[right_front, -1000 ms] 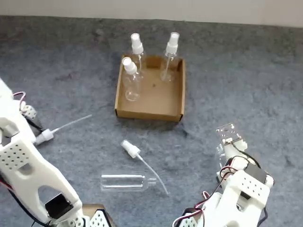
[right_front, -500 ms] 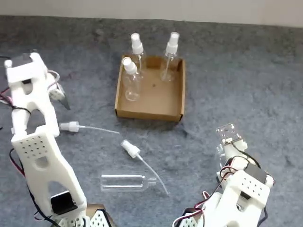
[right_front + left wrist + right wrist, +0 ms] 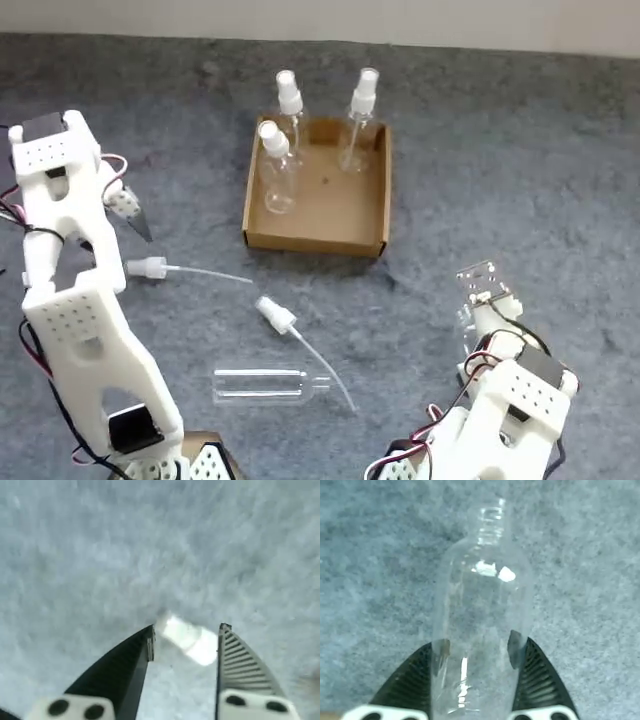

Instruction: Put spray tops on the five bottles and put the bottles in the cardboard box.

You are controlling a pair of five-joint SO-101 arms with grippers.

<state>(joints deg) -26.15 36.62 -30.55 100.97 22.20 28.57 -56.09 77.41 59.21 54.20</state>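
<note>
Three capped bottles [image 3: 278,170] stand in the cardboard box [image 3: 318,238]. A fourth bottle [image 3: 262,385] lies bare on the carpet [image 3: 520,160]. The right gripper [image 3: 477,647] is clamped on the fifth bottle [image 3: 482,595], also bare. Two loose spray tops lie near each other: the first top [image 3: 189,640], near the spread fingers of the left gripper [image 3: 187,627], and the second top [image 3: 275,313].

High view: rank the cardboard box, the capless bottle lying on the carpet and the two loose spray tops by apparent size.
1. cardboard box
2. lying bottle
3. spray top beside the bottle and farther spray top: alike, not ranked.
</note>
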